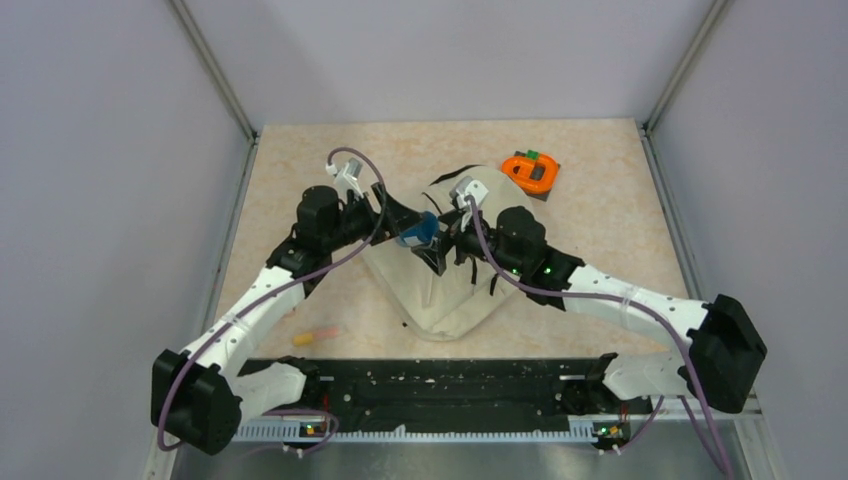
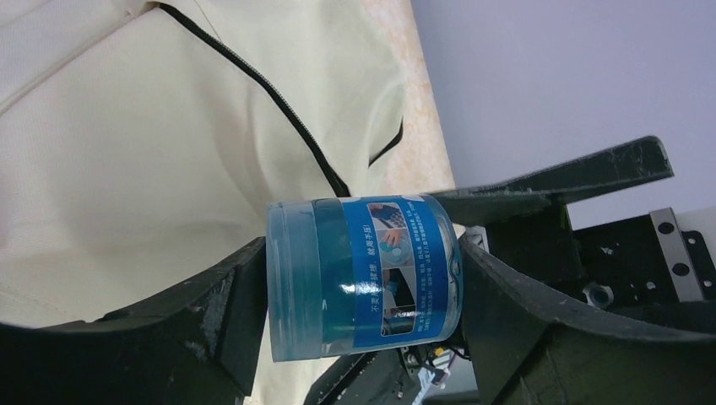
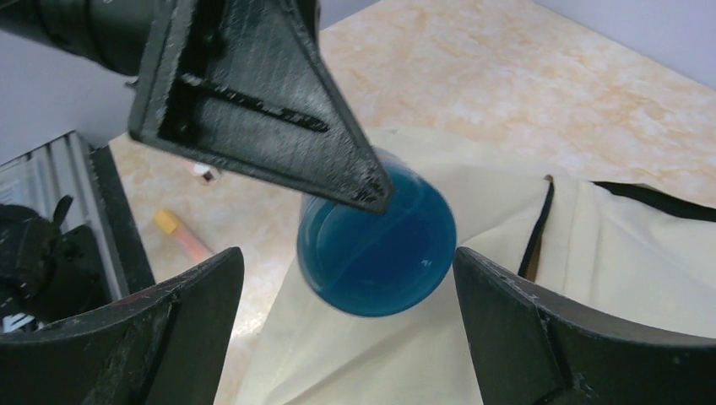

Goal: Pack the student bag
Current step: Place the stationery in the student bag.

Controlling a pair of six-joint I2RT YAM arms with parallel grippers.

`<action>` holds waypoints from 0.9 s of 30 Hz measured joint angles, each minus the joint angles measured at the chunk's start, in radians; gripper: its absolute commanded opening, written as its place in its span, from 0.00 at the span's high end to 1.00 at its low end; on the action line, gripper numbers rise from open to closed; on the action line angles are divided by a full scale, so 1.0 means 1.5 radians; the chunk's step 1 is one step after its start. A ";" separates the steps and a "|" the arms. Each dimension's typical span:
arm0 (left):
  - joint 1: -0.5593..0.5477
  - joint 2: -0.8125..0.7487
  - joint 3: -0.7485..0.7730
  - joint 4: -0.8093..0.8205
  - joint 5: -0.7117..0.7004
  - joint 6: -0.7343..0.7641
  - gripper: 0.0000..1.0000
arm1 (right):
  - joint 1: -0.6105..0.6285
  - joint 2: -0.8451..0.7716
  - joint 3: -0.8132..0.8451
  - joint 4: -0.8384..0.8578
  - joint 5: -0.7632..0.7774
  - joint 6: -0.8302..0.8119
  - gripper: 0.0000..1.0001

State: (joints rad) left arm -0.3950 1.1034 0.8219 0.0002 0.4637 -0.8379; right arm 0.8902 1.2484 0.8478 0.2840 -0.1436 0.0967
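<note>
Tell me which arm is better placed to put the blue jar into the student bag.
Left. Jaws of the left arm grip the blue jar over the student bag; those of the right arm are open, empty.

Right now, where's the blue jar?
Top view, table centre: the blue jar is clamped end to end in the left gripper over the student bag, between the right gripper's open jaws.

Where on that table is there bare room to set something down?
Bare tabletop at the far left corner, and right of the student bag, nearer than the orange object. Crowded mid-table, where both arms meet over it.
</note>
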 measured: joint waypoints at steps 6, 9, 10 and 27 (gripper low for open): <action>-0.021 0.000 0.000 0.007 0.012 -0.011 0.46 | 0.003 0.021 0.011 -0.001 0.072 -0.010 0.07; -0.023 0.000 0.000 0.007 0.012 -0.012 0.46 | 0.008 0.023 0.012 -0.003 0.087 -0.019 0.07; -0.023 0.000 0.000 0.009 0.012 -0.012 0.46 | 0.008 0.023 0.013 -0.003 0.092 -0.022 0.07; -0.028 0.001 0.001 0.044 0.045 -0.004 0.33 | 0.009 0.051 0.035 -0.005 0.035 -0.023 0.61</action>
State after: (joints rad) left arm -0.4374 1.1042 0.8227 0.0662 0.5316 -0.8444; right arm 0.9031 1.3247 0.8997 0.2768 -0.0910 0.0624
